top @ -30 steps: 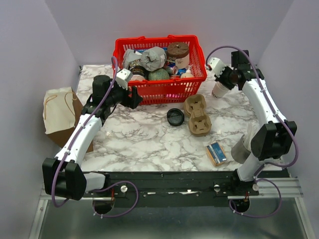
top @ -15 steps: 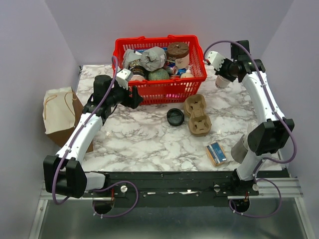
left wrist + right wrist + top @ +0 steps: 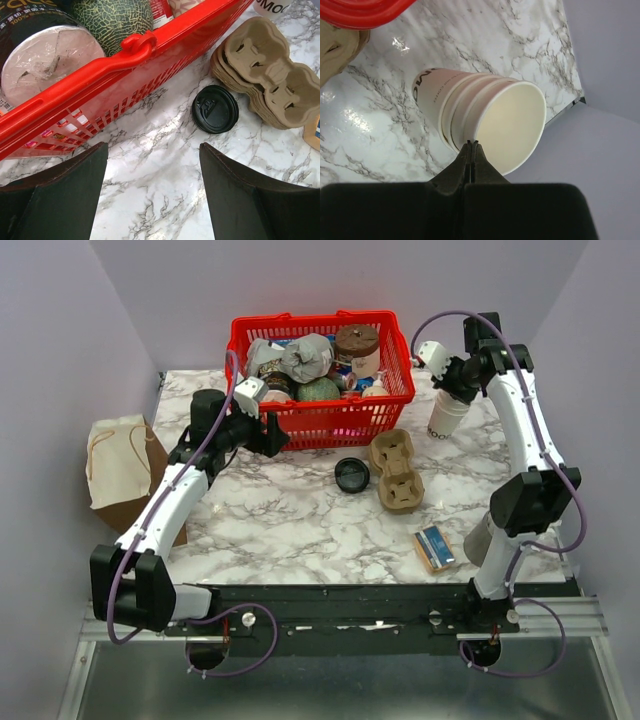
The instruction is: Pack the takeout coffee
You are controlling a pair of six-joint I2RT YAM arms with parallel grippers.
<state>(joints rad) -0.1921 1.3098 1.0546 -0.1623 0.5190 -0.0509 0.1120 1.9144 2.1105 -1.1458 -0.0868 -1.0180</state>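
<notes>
Rising from the white marble table point(image 3: 300, 530), the right gripper point(image 3: 471, 144) stays pinched shut on the rim of stacked lidless cream paper cups point(image 3: 445, 100); the left gripper point(image 3: 152, 147) gapes idle, so this is likely clearing, not packing.

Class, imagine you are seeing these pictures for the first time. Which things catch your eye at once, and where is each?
A red basket crammed with goods stands at the back of the marble table. At the right rear the right gripper pinches the rim of a stack of paper cups. Just before the basket lie a black lid and a cardboard cup tray, side by side.
</notes>
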